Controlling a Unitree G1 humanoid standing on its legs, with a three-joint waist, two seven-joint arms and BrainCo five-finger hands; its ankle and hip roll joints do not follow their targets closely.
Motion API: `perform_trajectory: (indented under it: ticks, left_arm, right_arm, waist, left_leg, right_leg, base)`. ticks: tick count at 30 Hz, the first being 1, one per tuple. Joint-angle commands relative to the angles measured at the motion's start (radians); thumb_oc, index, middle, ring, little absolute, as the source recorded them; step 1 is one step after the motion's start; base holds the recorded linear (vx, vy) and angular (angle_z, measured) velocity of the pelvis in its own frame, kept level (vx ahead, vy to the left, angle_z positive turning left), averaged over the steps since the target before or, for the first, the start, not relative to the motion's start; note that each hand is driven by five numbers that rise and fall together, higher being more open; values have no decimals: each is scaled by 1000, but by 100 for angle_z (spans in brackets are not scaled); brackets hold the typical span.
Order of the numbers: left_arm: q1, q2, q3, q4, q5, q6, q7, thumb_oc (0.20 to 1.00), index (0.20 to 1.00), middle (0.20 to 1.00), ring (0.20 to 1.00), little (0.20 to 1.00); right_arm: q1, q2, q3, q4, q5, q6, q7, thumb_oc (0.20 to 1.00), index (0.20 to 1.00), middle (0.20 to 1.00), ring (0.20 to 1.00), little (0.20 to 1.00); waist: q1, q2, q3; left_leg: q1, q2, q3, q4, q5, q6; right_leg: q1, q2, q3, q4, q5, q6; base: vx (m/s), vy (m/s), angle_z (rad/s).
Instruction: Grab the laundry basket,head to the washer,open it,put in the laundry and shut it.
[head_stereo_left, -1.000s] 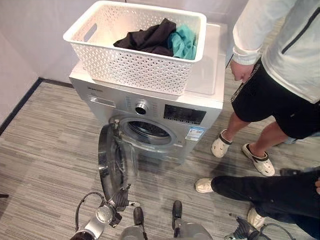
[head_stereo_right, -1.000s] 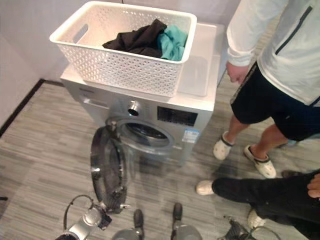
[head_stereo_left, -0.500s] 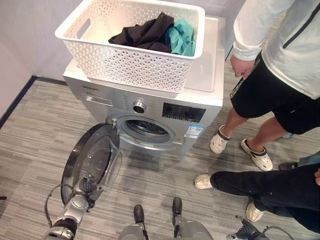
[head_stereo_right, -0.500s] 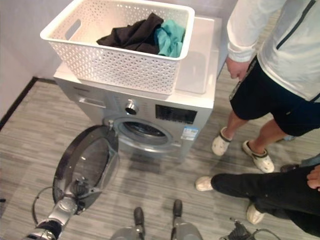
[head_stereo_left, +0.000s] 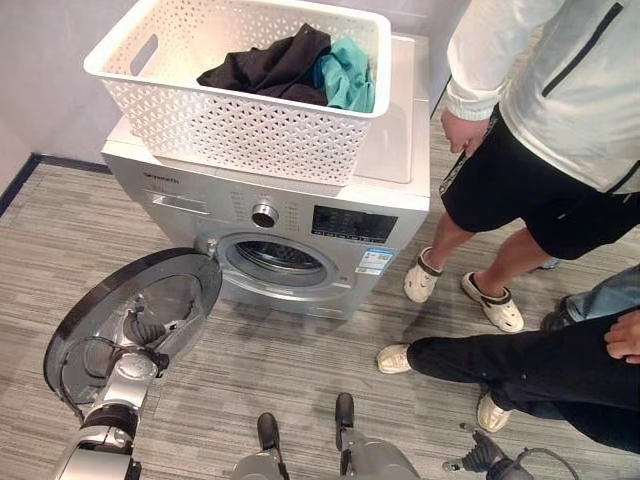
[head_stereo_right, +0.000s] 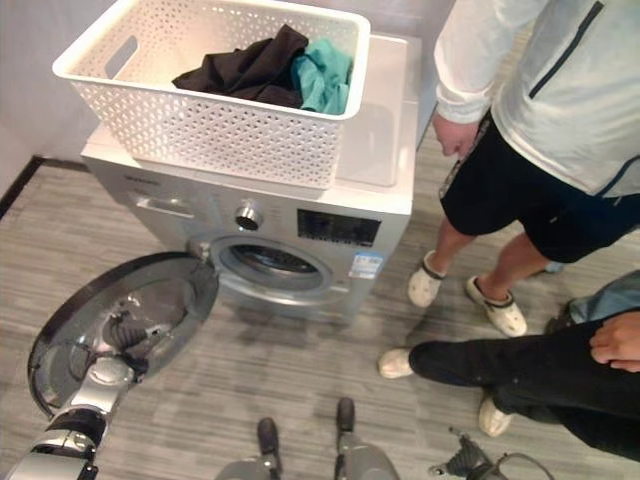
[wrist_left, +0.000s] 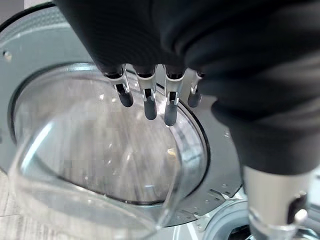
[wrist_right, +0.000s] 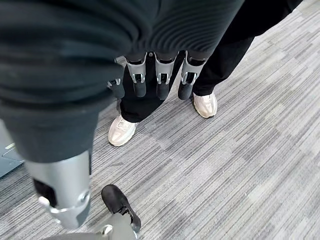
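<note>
The left hand (head_stereo_left: 146, 332) sat against the inner face of the round glass washer door with a dark rim (head_stereo_left: 70, 325), which stood swung wide open to the left of the silver front-loading washer (head_stereo_left: 290, 215). In the left wrist view its fingers (wrist_left: 146, 99) hung fairly straight and loosely spread over the door's clear bulging glass, not curled round anything; whether the tips actually touched the glass could not be told. The open drum mouth (head_stereo_left: 275, 262) lay up and to the right of that hand, well apart from it.

The white perforated plastic laundry basket (head_stereo_left: 200, 110) stood on top of the washer, far above the left hand, holding a dark garment (head_stereo_left: 265, 68) and a teal garment (head_stereo_left: 347, 78) side by side.

The right hand (wrist_right: 155, 75) hung low over the grey striped floor (wrist_right: 240, 160), fingers relaxed and holding nothing. Beyond it were the dark trousers and pale shoes of a standing person (head_stereo_left: 520, 365). A standing person in a white jacket and black shorts (head_stereo_left: 540, 130) was just beside the washer's right side.
</note>
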Motion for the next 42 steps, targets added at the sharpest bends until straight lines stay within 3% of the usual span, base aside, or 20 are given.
perform_trajectory:
  ticks: [1,16,33,37,42]
  left_arm:
    - [-66,27,-7,41,-10,-38,45,1000,1000,1000,1000,1000]
    - [-44,2,-10,69,-12,-34,36,1000,1000,1000,1000,1000]
    - [215,-178,15,-23,-154,-81,-84,1000,1000,1000,1000,1000]
    - [273,-230,-32,47,-123,-61,-158,1000,1000,1000,1000,1000]
    - [294,-308,-47,289,-65,-20,-233,1000,1000,1000,1000,1000]
  right_arm:
    - [2,-12,-5,4,37,-9,-9,1000,1000,1000,1000,1000]
    - [-9,-16,-14,22,50,-10,-16,1000,1000,1000,1000,1000]
    - [19,53,-104,100,169,-1,31,1000,1000,1000,1000,1000]
    - [18,76,-133,159,233,-3,55,1000,1000,1000,1000,1000]
    - [-1,114,-135,266,277,11,91,1000,1000,1000,1000,1000]
  waist:
    - [-6,-2,15]
    - [-3,5,2]
    - [26,43,-80]
    - [33,52,-101]
    - [42,54,-146]
  left_leg:
    - [-44,-17,-57,4,-7,-12]
    - [-35,-17,-58,4,-12,-12]
    - [43,-30,-96,4,-19,-13]
    - [71,-33,-103,4,-25,-9]
    - [102,-42,-109,4,-37,0]
  right_leg:
    - [57,-70,3,6,-66,102]
    - [61,-71,8,6,-68,103]
    - [156,-84,-31,6,-76,104]
    - [187,-84,-41,7,-81,102]
    - [214,-89,-46,13,-88,101]
  base:
    - [8,12,-6]
    - [3,2,-1]
    - [26,-14,7]
    - [28,2,10]
    - [8,4,3]
